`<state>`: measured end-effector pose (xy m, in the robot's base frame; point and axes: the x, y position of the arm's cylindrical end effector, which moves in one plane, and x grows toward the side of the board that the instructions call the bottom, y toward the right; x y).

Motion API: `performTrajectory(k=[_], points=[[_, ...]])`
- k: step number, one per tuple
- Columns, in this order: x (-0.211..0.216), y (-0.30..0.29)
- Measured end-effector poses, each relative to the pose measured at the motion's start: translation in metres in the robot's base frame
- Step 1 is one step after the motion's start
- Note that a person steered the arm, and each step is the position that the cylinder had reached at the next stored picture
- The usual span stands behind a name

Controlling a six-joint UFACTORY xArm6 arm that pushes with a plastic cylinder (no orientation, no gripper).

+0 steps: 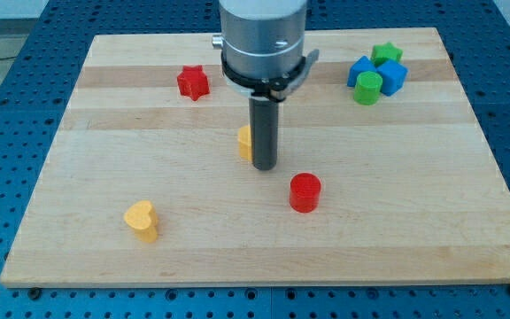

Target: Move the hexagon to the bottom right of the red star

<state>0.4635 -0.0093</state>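
Observation:
The red star (193,82) lies on the wooden board (104,159) at the view's upper left of centre. A yellow block (244,140), which looks like the hexagon, sits below and to the right of the star, and its right part is hidden behind my rod. My tip (265,167) rests on the board right against the yellow block's right side, slightly below it.
A red cylinder (305,191) stands just below and right of my tip. A yellow heart (141,220) lies at the lower left. At the top right, a green star (385,55), a green cylinder (368,87) and blue blocks (391,76) form a cluster.

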Motion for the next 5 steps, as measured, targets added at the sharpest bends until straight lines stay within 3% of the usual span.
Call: performTrajectory(k=[2, 5], points=[[-0.048, -0.018], [-0.044, -0.055]])
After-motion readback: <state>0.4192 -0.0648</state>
